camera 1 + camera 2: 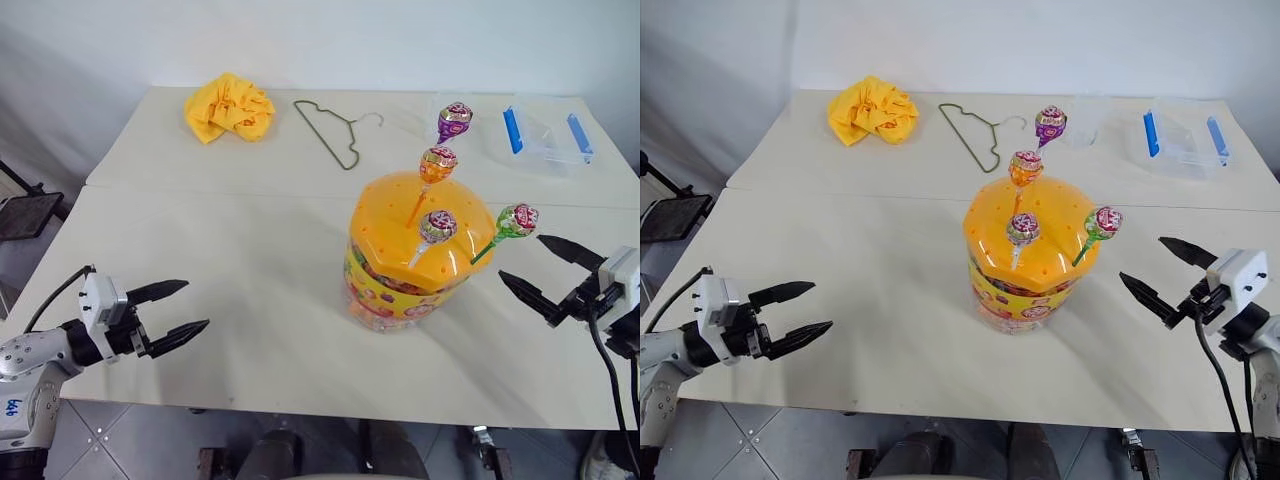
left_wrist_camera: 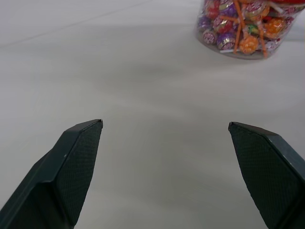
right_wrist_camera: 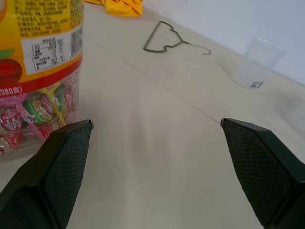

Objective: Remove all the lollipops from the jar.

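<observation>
The left gripper [image 1: 170, 310] hovers over the near left corner of the desk [image 1: 230, 250], its 2 black fingers spread wide and holding nothing. The right gripper [image 1: 545, 270] hovers at the near right edge, also spread wide and empty, pointing toward the jar [image 1: 415, 250], which is just beside it but not touching.

The jar stands on the near half of the desk, a little right of the middle. 4 lollipops stick out of its orange domed lid: a purple one [image 1: 454, 121] at the far side, an orange one [image 1: 437, 163] on the top, a pink and white one [image 1: 437, 226] at the near side, and a green one [image 1: 516, 221] leaning out to the right.

Near the far edge lie a yellow cloth [image 1: 229, 106] at the left, a wire hanger [image 1: 335, 133] in the middle, a clear cup [image 3: 259, 64], and a clear box with blue clips [image 1: 545, 133] at the right corner
</observation>
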`<state>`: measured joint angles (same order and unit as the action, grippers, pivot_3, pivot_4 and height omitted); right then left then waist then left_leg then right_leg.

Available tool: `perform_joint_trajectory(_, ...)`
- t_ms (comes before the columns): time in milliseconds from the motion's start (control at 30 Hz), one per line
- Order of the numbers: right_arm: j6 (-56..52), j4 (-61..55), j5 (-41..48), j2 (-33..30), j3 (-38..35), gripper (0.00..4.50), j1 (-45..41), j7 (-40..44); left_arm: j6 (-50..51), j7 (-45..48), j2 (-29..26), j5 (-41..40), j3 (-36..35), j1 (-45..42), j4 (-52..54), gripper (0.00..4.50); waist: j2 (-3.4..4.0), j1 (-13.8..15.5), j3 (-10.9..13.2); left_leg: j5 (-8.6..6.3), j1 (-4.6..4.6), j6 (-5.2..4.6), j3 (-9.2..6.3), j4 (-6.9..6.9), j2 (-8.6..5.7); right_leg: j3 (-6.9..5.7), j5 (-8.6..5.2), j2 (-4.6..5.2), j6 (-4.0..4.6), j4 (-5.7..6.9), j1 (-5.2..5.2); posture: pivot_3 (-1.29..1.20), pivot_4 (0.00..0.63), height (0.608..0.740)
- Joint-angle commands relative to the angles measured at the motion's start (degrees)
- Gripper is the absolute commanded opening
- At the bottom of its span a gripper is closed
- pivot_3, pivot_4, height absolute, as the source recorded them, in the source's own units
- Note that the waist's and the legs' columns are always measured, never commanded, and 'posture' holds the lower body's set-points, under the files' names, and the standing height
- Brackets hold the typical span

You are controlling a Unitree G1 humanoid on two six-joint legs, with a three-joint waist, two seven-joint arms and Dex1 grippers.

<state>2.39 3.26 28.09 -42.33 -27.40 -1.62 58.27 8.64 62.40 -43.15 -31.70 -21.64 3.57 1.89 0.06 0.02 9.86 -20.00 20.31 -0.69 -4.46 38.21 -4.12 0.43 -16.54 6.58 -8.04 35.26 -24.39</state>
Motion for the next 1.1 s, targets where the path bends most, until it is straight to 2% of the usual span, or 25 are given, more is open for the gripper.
perform_joint_trajectory(33, 1.0, -0.85, 1.85, -1.09, -1.58, 4.5, -0.37, 1.58, -0.11, -0.22, -0.42, -0.47, -1.27, 0.28, 2.18, 4.49, 0.0, -0.01, 0.0, 0.0, 0.0, 0.0, 0.0, 0.0, 0.0, 0.0, 0.0, 0.0, 0.0, 0.0, 0.0, 0.0, 0.15, 0.74)
perform_joint_trajectory(200, -3.97, -6.76, 13.18, -0.22, -7.05, 4.5, 1.38, 4.24, 6.99, -1.68, 0.05, -8.58, -3.02, -6.71, 2.48, 4.49, 0.01, 0.48, 0.01, 0.0, 0.03, 0.0, -0.05, 0.05, 0.01, -0.04, 0.0, -0.01, 0.0, 0.04, 0.0, 0.0, 0.15, 0.74)
perform_joint_trajectory(267, -7.83, -12.17, 19.05, -0.58, -11.41, 4.5, 4.53, 4.01, 14.08, -0.55, -0.38, -16.34, -3.63, -11.91, 2.0, 4.49, 0.01, 1.02, 0.01, 0.0, 0.03, 0.0, -0.06, 0.09, -0.01, -0.05, 0.0, 0.0, 0.0, 0.07, 0.01, 0.0, 0.15, 0.74)
perform_joint_trajectory(400, -15.31, -25.5, 30.34, -0.26, -20.74, 4.5, 13.63, 1.26, 19.75, 2.08, -2.0, -18.63, -1.26, -19.99, -0.46, 4.49, 0.02, 1.39, 0.0, -0.01, 0.08, 0.01, -0.14, 0.09, -0.03, -0.11, 0.0, -0.02, 0.0, 0.26, 0.01, 0.0, 0.15, 0.74)
perform_joint_trajectory(533, -16.65, -38.78, 39.08, 4.48, -26.7, 4.5, 22.58, -2.46, 23.58, 6.98, -4.7, -18.28, 0.1, -25.09, -6.97, 4.49, 0.0, 1.22, -0.01, -0.01, 0.05, 0.01, -0.13, 0.04, 0.0, -0.09, 0.0, -0.08, 0.0, 0.23, 0.03, 0.0, 0.15, 0.74)
perform_joint_trajectory(633, -14.62, -45.99, 38.88, 10.23, -25.79, 4.5, 29.12, -1.19, 25.13, 13.94, -7.36, -16.6, 3.61, -26.15, -9.18, 4.49, -0.03, 0.76, -0.02, -0.03, -0.02, 0.05, -0.01, 0.01, 0.1, 0.01, 0.0, -0.12, 0.0, 0.26, 0.03, 0.0, 0.15, 0.74)
perform_joint_trajectory(733, -10.97, -46.53, 36.19, 13.37, -21.96, 4.5, 28.38, 1.6, 26.1, 16.67, -6.61, -17.7, 6.08, -30.32, -7.33, 4.49, -0.22, 0.68, 0.02, -0.03, -0.05, 0.02, 0.03, 0.01, 0.05, 0.06, 0.0, -0.13, 0.0, 0.27, 0.03, 0.0, 0.15, 0.74)
perform_joint_trajectory(867, -8.98, -43.71, 34.3, 12.53, -21.05, 4.5, 25.61, 1.82, 26.95, 19.74, -5.33, -18.26, 9.76, -37.38, -4.36, 4.49, -0.3, 0.91, 0.01, -0.03, -0.04, -0.02, 0.01, 0.17, -0.04, 0.06, 0.01, -0.12, -0.02, 0.27, 0.04, 0.0, 0.15, 0.74)
perform_joint_trajectory(967, -8.61, -41.43, 33.97, 10.99, -21.09, 4.5, 24.52, 3.17, 30.46, 18.9, -2.13, -22.23, 12.35, -43.49, 2.68, 4.49, -0.3, 1.42, 0.01, -0.03, 0.02, -0.02, -0.03, 0.13, -0.04, 0.01, 0.01, -0.12, -0.02, 0.31, 0.03, 0.0, 0.15, 0.74)
perform_joint_trajectory(1100, -8.86, -39.8, 33.99, 9.17, -20.47, 4.5, 22.94, 3.45, 29.3, 14.77, 3.98, -20.6, 15.31, -48.76, 5.41, 4.49, -0.3, 1.35, 0.01, -0.05, 0.06, -0.06, -0.03, 0.16, -0.07, -0.01, 0.01, -0.11, -0.02, 0.29, 0.03, 0.0, 0.15, 0.74)
